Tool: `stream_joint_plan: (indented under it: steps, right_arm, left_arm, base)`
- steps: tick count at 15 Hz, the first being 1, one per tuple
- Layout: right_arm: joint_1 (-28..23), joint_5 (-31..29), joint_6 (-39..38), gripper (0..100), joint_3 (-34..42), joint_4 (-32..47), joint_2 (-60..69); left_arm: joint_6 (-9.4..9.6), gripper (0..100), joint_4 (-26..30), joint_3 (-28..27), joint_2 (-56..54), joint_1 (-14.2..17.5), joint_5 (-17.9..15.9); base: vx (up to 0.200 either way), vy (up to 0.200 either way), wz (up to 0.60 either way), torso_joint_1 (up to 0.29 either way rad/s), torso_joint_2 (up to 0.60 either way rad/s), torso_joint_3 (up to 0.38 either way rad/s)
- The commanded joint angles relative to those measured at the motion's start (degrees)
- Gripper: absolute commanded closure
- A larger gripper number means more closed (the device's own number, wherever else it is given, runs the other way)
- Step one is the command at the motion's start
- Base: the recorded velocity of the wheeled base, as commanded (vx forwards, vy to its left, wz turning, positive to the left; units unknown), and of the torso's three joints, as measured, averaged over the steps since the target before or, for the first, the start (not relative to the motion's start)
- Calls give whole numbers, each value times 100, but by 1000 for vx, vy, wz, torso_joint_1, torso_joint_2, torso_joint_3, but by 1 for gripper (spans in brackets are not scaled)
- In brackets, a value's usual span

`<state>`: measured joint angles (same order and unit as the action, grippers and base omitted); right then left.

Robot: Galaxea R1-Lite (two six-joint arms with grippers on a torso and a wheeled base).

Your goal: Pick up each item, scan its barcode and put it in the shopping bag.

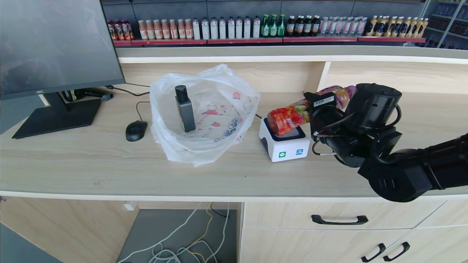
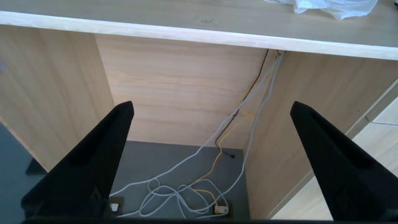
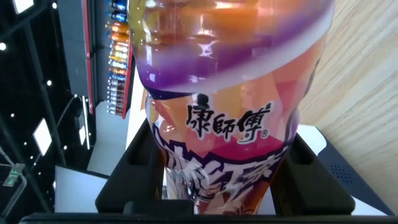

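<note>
**Holding drink bottle over scanner, right arm**

Right gripper [image 1: 323, 109] is clamped on the drink bottle [image 1: 292, 117], one finger on each side of its body around mid-length. In the right wrist view the fingers [image 3: 140, 165] press flat against the label of the bottle [image 3: 230, 93].

The bottle is tilted close to horizontal. Its base end sits over the dark top window of the white scanner [image 1: 285, 144] and its neck end points up and away toward the back of the counter [image 1: 91, 164]. Can't tell whether the base touches the scanner.

The scanner stands on the counter just beside the shopping bag [image 1: 219, 95], on the robot's right of it. The bag is open, with a dark grey bottle [image 1: 184, 109] upright inside.

Left gripper [image 2: 211, 106] is in front of the counter edge, its fingers spread wide with nothing between them, facing the recess with loose cables [image 2: 186, 186] on the floor.

Also on the counter: mouse [image 1: 136, 130] near the bag on the robot's left, monitor [image 1: 55, 44] farther left.
</note>
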<state>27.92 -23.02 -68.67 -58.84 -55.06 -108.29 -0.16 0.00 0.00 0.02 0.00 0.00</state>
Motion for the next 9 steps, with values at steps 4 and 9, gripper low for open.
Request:
stream_joint_plan:
  steps: [4,9]
  right_arm:
    - [12,8,-68,100,-13,5,-8]
    - [12,16,-85,100,-31,5,36]
  left_arm:
    - [-2,0,0,0,-2,0,0]
    - [-11,0,0,0,-2,-9,0]
  base:
    - [0,0,0,0,0,0]
    - [0,0,0,0,0,0]
